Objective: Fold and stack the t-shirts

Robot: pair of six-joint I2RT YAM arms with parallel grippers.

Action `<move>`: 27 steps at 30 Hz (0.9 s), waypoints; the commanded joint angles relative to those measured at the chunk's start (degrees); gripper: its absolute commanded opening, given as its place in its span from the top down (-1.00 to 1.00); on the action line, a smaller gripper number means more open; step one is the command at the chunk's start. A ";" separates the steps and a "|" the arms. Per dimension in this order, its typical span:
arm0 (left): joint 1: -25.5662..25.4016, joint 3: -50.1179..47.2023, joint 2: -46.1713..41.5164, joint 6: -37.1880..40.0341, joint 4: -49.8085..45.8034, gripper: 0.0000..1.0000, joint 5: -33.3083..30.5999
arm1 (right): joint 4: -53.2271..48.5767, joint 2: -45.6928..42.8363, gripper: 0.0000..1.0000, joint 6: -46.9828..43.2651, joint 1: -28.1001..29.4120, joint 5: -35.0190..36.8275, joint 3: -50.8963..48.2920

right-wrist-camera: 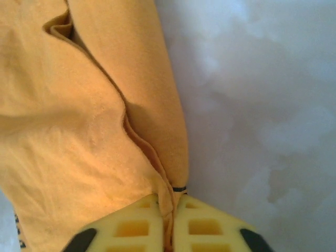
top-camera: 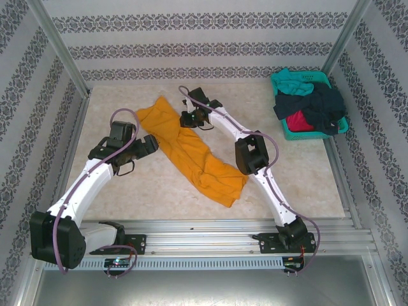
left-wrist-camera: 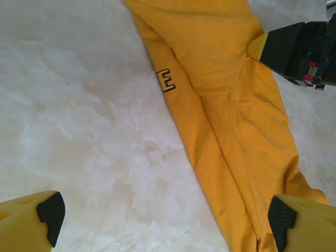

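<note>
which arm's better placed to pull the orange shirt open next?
Right, probably: the right claw is shut on the orange shirt at its edge. The left claw hangs open over the shirt's side, gripping nothing.

Your top camera looks down from above and behind the arm bases [top-camera: 290,237], taking in the whole table [top-camera: 127,191]. Each wrist camera stares down past its own jaws, very close. All three share the orange-yellow t-shirt [top-camera: 191,153], lying ahead of both jaws.
</note>
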 commanded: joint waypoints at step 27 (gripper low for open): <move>-8.69 6.83 15.95 12.01 14.92 -1.00 7.34 | 3.44 -10.40 0.30 7.54 -15.99 12.10 -3.37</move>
